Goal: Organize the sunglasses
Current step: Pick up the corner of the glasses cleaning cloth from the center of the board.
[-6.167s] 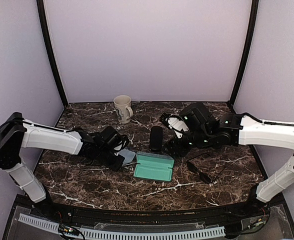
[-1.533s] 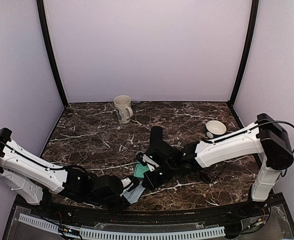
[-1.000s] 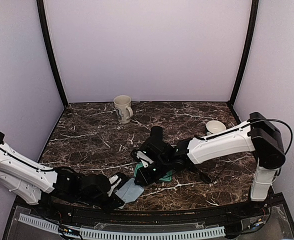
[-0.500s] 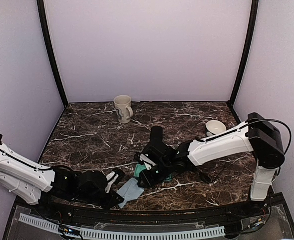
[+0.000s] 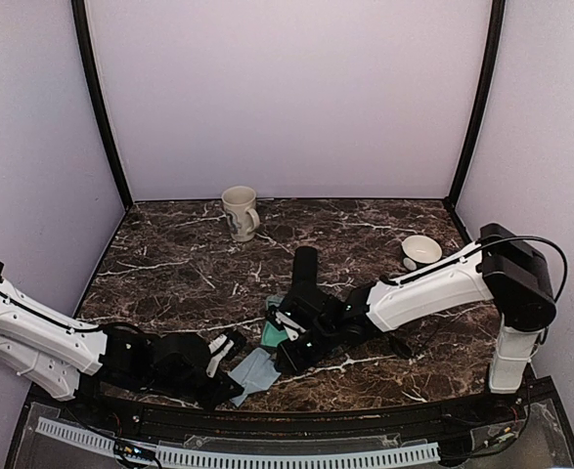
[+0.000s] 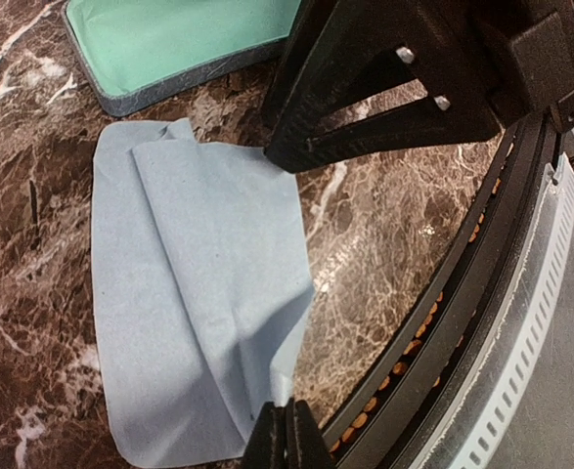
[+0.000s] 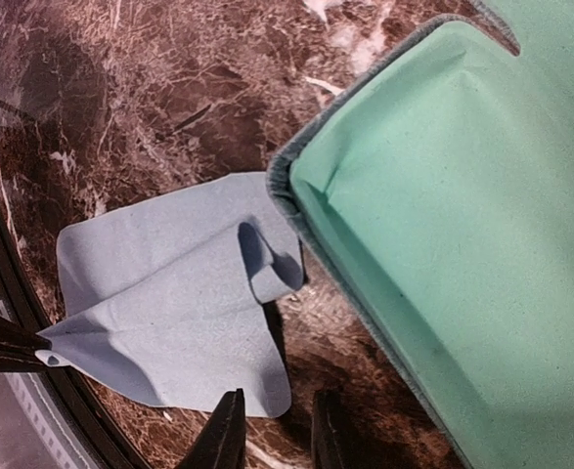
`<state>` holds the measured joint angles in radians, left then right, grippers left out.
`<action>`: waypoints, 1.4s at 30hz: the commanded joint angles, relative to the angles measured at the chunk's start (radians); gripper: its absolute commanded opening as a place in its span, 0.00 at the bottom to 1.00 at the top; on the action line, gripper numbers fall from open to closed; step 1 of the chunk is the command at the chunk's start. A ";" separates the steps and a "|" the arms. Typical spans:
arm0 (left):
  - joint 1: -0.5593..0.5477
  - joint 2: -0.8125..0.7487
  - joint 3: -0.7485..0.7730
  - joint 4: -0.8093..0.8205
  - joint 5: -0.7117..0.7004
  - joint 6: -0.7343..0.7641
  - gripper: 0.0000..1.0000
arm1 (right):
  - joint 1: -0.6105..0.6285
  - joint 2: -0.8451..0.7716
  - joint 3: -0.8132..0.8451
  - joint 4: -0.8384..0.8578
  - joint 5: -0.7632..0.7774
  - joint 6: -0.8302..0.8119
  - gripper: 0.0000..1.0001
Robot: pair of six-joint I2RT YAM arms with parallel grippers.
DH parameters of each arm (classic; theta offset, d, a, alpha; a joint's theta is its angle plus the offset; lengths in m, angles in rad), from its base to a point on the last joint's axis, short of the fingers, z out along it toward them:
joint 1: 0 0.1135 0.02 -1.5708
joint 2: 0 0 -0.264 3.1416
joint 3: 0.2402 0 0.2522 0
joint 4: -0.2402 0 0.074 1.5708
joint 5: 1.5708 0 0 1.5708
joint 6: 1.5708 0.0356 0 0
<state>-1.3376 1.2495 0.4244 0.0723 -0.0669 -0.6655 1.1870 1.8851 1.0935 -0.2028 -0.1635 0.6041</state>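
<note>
Pinching the near edge of a pale blue cleaning cloth (image 6: 194, 313), the left jaws are closed tight on the fabric, fingertips (image 6: 267, 435) together at the front lip of the marble desk (image 5: 169, 283). The right jaws are slightly apart and hold nothing, their fingertips (image 7: 226, 430) over the cloth's far side, just beside the rim of the open green-lined case (image 7: 433, 225).

One pair of sunglasses (image 5: 401, 345) lies on the desk well to the right of the case, beside the right forearm. The other pair cannot be made out.

The step in hand looks to be taking the cloth with both grippers, to lift or fold it. Doing it well calls for a firm left pinch and a right pinch on another corner of the cloth before both hands lift or fold it. The curled corner lies against the case rim and could drag it. The right jaws should close on the cloth's corner between them.
</note>
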 commanded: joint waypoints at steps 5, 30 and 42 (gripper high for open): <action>0.005 -0.012 0.028 -0.035 -0.013 0.017 0.00 | 0.055 0.044 0.025 -0.030 0.077 0.003 0.22; 0.004 -0.041 0.208 -0.228 0.004 0.194 0.00 | 0.033 -0.185 -0.010 0.002 0.065 -0.041 0.00; -0.083 0.070 0.393 -0.272 0.015 0.260 0.00 | 0.037 -0.476 -0.138 -0.160 0.063 0.027 0.00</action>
<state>-1.3830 1.2778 0.7792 -0.1551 -0.0494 -0.4305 1.2121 1.4837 1.0092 -0.3008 -0.1009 0.5869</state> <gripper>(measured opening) 0.006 0.006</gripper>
